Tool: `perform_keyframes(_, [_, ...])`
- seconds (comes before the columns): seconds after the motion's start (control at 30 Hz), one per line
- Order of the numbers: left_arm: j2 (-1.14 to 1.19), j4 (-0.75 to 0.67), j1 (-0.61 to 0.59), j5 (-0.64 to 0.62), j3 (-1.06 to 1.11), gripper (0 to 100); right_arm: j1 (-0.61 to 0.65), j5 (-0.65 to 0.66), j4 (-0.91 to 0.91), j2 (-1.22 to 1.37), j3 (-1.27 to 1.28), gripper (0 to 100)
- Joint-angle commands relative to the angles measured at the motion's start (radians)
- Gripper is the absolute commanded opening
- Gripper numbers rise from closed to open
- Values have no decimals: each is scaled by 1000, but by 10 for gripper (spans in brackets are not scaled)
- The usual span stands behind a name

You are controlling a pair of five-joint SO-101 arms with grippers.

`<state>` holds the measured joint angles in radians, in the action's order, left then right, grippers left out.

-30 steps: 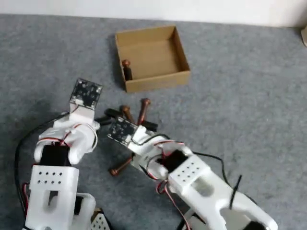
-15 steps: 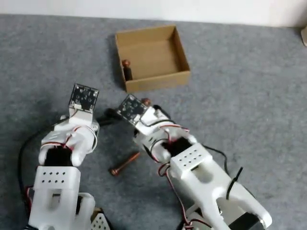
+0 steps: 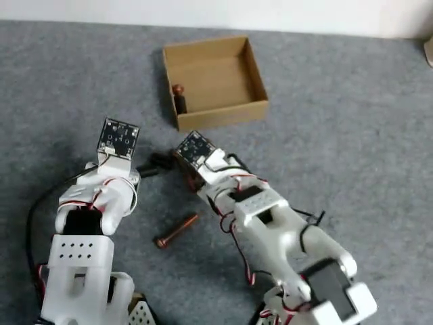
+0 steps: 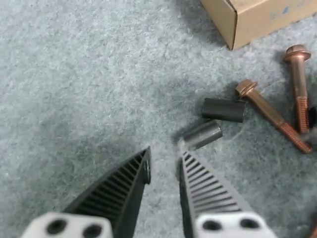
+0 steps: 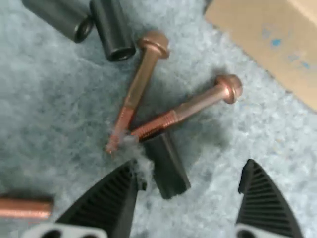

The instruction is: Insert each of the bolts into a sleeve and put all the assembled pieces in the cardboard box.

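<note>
The cardboard box (image 3: 238,65) stands at the back with one bolt-in-sleeve piece (image 3: 179,99) in it. My left gripper (image 4: 163,157) is open by a narrow gap just short of a black sleeve (image 4: 202,135); a second sleeve (image 4: 224,109) and two copper bolts (image 4: 272,116) (image 4: 297,84) lie beyond. My right gripper (image 5: 190,173) is open wide over a third sleeve (image 5: 166,163), which lies nearer one finger (image 5: 116,198). Two bolts (image 5: 136,87) (image 5: 188,111) meet at that sleeve's end.
A loose bolt (image 3: 176,230) lies on the grey carpet between the two arms, nearer the front. The box corner (image 4: 262,20) sits close behind the bolts. The carpet is free to the right of the box and to the far left.
My right arm has swung forward and toward the box, so that it now covers the bolts in the high view. The left arm has shifted only slightly.
</note>
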<state>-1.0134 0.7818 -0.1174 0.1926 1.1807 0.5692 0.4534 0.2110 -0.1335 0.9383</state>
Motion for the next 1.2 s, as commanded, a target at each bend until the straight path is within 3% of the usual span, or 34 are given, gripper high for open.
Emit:
perform_keyframes(0.0, [-8, -25, -8, -3, -4, 98, -22, 8, -47, 54, -62, 276])
perform_keyframes(0.33, [-12, -26, -10, -5, 16, 98, -21, 5, -42, 133, -85, 264])
perform_keyframes(0.53, [-13, -26, -10, -5, 16, 98, 15, 6, -41, 136, -85, 0])
perform_keyframes(0.7, [-8, -51, -8, -6, 25, 98, 13, 6, -19, 128, -88, 5])
perform_keyframes(0.8, [-8, -103, -7, -6, 53, 98, 13, 5, 130, 101, -93, 5])
perform_keyframes(0.93, [-7, -106, -7, -15, 48, 98, 18, -2, 163, -102, -67, 5])
perform_keyframes(1.17, [97, -109, -5, -60, -16, 101, 16, -103, 157, -662, 262, 5])
